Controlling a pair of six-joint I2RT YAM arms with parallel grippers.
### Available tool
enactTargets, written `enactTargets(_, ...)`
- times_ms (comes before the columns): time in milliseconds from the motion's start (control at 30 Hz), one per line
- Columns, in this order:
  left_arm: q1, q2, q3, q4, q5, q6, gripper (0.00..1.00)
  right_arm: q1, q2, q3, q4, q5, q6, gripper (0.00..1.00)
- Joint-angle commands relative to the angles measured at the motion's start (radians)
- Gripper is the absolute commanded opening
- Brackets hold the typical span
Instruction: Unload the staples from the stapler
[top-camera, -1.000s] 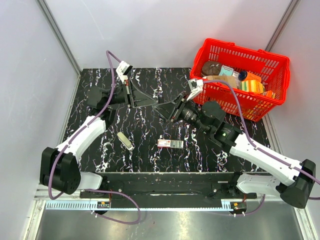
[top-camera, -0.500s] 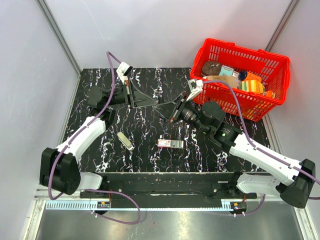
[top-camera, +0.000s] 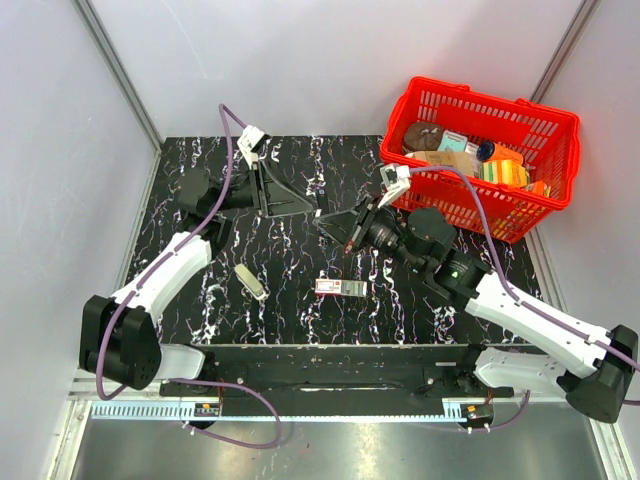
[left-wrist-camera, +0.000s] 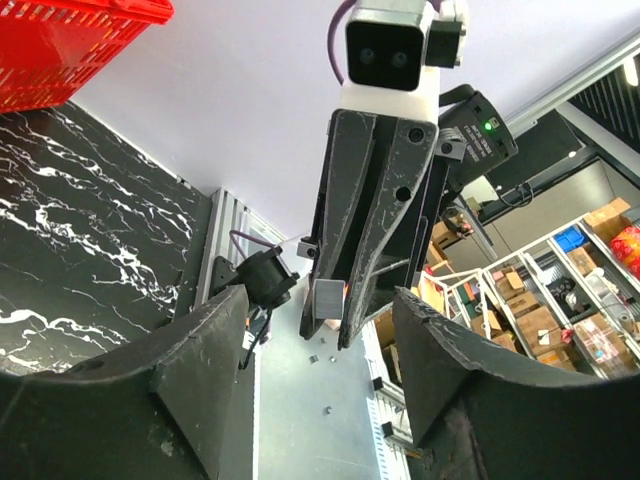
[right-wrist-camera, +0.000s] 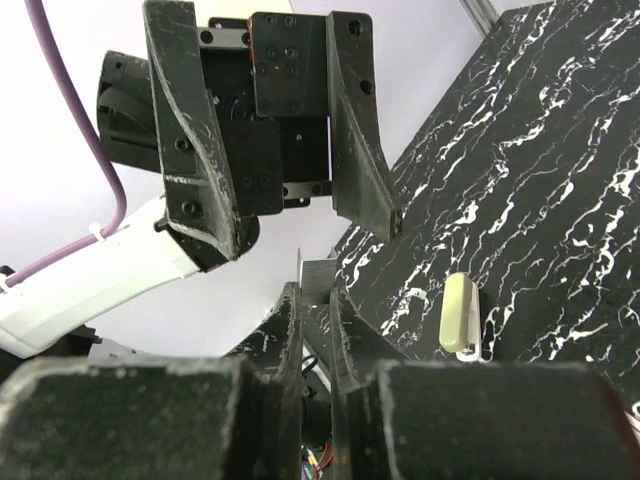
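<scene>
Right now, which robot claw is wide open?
The left claw: it is spread far apart, with a big gap in the middle, while the right claw is pinched almost shut.

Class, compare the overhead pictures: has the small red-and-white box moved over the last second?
No. The red-and-white box keeps its spot and angle, with the same gap from the near edge of the table.

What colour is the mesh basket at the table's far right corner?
Red; the basket shows best in the top external view.
</scene>
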Motion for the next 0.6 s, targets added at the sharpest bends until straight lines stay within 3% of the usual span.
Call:
enactTargets(0,0.002,-0.021,0.086,-0.171,0.007,0.169,0.67,-0.007,-0.045,-0.008,-0.077,0.014,-0.021,0.03)
enactTargets(67,0.01,-0.018,0.13,-0.382,-0.013,0.335,0.68,-0.007,-0.049,-0.013,-0.127,0.014,-0.021,0.04)
enactTargets(233,-0.008,0.048,0.333,-1.146,-0.258,1.045,0.68,-0.007,0.012,0.012,-0.374,0.119,-0.006,0.07)
enactTargets(367,-0.013,0.095,0.32,-1.293,-0.438,1.277,0.64,-0.007,0.141,0.024,-0.596,0.207,0.048,0.0)
enactTargets(567,-0.074,0.069,0.204,-1.331,-0.639,1.49,0.63,-0.005,0.302,-0.023,-0.672,0.229,0.123,0.0)
